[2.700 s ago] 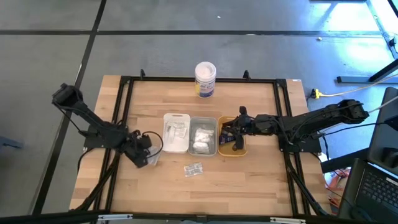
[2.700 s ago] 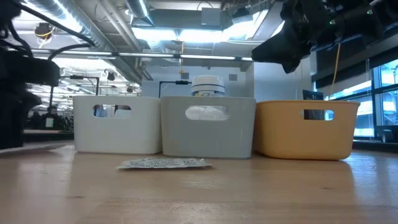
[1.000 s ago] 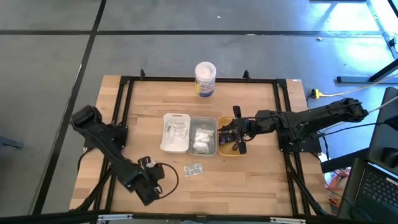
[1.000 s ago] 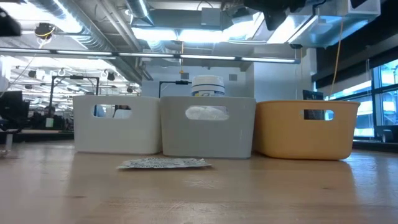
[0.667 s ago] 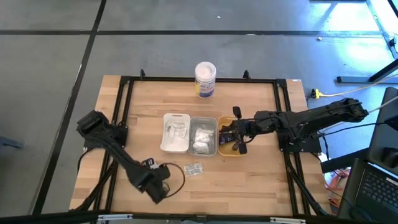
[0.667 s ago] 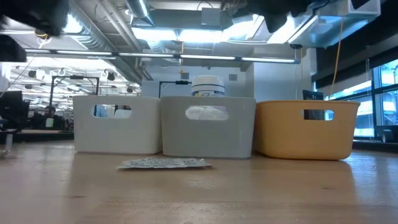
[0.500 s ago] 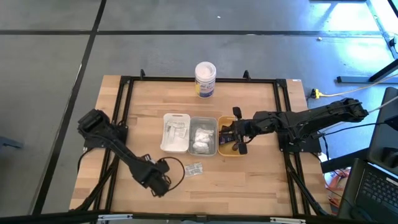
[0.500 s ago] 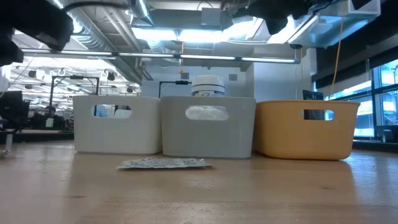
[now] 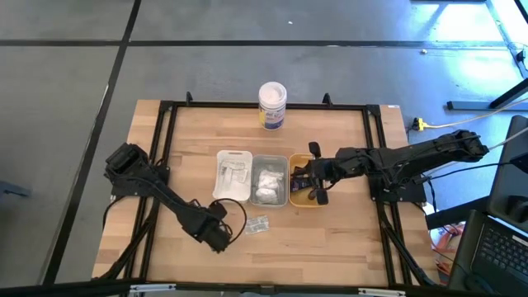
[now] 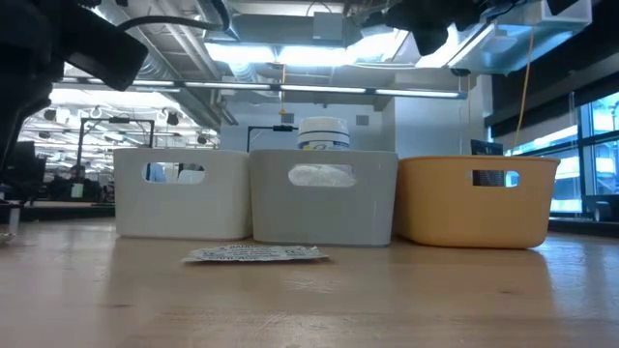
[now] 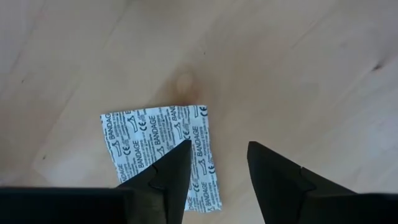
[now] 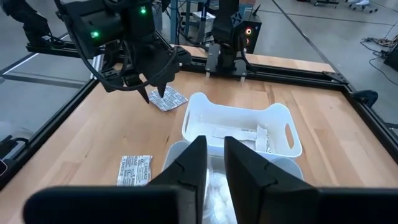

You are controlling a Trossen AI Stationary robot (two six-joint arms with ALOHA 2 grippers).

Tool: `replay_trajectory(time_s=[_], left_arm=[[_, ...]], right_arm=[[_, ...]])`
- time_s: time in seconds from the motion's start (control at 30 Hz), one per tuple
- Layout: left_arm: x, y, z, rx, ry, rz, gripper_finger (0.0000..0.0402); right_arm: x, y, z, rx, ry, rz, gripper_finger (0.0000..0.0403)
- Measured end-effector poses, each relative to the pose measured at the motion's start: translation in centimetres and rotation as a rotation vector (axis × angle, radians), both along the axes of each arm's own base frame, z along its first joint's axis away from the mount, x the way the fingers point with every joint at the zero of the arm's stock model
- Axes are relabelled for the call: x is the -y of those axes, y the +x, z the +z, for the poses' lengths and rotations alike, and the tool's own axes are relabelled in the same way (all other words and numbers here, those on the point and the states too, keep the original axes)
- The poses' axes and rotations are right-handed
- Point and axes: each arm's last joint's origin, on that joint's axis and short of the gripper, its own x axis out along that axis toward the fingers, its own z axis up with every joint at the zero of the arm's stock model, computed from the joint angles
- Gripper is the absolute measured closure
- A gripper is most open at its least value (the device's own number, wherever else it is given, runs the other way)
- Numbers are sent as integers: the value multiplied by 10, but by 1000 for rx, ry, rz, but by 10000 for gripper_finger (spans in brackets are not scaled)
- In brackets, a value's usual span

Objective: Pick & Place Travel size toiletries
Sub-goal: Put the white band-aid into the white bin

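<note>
Left gripper (image 11: 217,165) poised over a loose sachet (image 11: 160,149), fingers parted and holding nothing.

One fingertip (image 11: 180,155) already overlaps the flat bandage sachet on the bare table (image 9: 330,239), near the front, just ahead of the white tray (image 9: 233,175). A clean pick likely calls for centring the jaws across the sachet's short edge, pressing straight down, then pinching: it lies thin and flat and may slide or slip out. The right gripper (image 9: 312,172) hangs over the orange tray (image 9: 319,201), jaws nearly closed, seemingly empty. A second sachet (image 12: 135,169) shows in the right wrist view; where it lies is unclear. The grey tray (image 9: 269,181) and the tub (image 9: 272,104) are well clear; nothing blocks the descent.
</note>
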Motion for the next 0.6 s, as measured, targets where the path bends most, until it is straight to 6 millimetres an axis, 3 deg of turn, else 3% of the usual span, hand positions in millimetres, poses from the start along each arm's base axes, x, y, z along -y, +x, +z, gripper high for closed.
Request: replay_trajectory(time_s=[0.17,0.43,0.6], left_arm=[[2,0,-2,9,19,9,262],[9,3,-33,-119,15,-35,271],[7,4,-42,-175,29,-21,272]], right_arm=[[0,0,0,0,0,0,338],[0,0,0,0,0,0,348],[0,0,0,0,0,0,358]])
